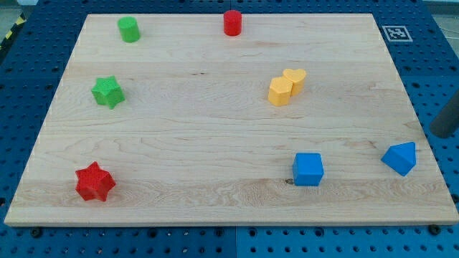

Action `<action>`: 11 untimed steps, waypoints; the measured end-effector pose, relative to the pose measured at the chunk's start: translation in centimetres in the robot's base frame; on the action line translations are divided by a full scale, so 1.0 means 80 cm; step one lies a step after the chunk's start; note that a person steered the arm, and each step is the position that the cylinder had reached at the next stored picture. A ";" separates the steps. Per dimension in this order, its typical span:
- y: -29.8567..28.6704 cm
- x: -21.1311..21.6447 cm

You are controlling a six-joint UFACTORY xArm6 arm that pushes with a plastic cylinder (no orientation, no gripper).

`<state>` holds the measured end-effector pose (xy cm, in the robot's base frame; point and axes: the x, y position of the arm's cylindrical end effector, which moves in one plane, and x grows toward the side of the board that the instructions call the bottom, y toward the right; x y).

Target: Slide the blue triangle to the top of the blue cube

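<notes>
A robotics lab bench: a pale wooden counter lies on a blue perforated mounting plate, a printed fiducial marker sits at one corner, and yellow-black hazard tape runs along the floor edge.

Dark rod at view's right edge; my tip visible.

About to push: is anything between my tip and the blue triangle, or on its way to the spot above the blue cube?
Nothing visible. My tip sits just up-right of the blue triangle, only the board's edge and blue plate between. The board above the blue cube is clear; the yellow blocks lie farther up.
</notes>
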<state>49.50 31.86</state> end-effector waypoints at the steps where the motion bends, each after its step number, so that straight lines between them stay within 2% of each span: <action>1: 0.000 0.038; 3: -0.003 0.079; 5: -0.106 0.067; 8: -0.103 0.042; 11: -0.146 0.042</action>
<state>52.84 20.22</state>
